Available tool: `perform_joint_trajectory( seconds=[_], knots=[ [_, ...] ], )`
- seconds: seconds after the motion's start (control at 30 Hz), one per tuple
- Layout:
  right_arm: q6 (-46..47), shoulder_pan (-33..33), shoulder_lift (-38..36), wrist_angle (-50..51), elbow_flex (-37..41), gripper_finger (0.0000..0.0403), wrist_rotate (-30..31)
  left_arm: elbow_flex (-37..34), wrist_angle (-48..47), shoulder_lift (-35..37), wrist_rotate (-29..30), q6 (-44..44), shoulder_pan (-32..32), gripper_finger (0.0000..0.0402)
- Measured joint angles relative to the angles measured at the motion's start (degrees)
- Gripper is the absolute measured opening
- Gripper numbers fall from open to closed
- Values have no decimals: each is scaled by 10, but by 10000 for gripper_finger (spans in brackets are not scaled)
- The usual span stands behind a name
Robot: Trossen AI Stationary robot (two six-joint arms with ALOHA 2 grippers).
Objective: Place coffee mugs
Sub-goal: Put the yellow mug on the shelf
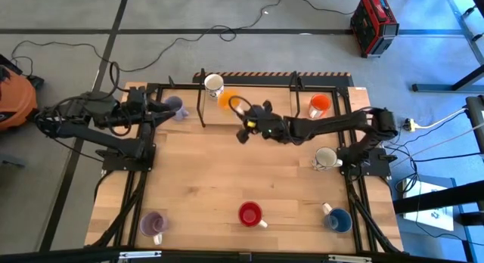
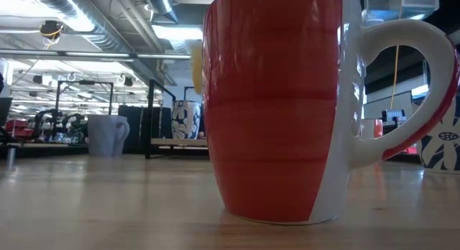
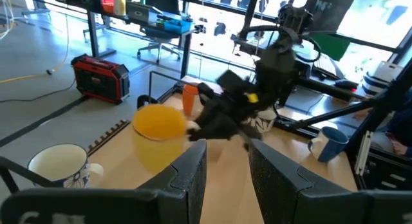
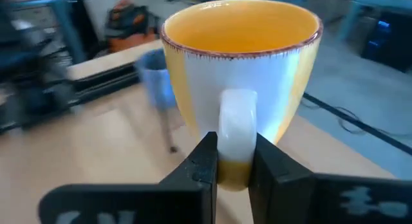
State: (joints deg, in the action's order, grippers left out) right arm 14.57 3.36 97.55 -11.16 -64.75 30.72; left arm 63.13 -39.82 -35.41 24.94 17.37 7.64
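Yellow-orange mug (image 4: 241,69): held by handle, upright, in right gripper (image 4: 233,165), fingers clenched on handle. Loc: far side of table (image 1: 227,172), near white mug (image 1: 214,84) at back rail; prob. carried by handle so rim stays level for set-down. Other mugs: orange-red (image 1: 319,105) far right, cream (image 1: 326,157) right edge, red (image 1: 250,214), blue (image 1: 339,219), pale purple (image 1: 153,224) along near edge. Left gripper (image 3: 227,161): waiting far left by 2nd purple mug (image 1: 175,106), fingers apart, nothing held.

The right arm is reaching across the table's far side, its right gripper (image 4: 233,161) pinching shut; the left gripper (image 3: 226,161) is waiting, fingers parted.
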Motion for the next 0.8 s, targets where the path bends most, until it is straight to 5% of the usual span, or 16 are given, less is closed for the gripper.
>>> perform_joint_trajectory(
  seconds=[0.8],
  knots=[
    [79,106,165,-166,-8,35,71,0,0,-22,4,0,0,110]
  ],
)
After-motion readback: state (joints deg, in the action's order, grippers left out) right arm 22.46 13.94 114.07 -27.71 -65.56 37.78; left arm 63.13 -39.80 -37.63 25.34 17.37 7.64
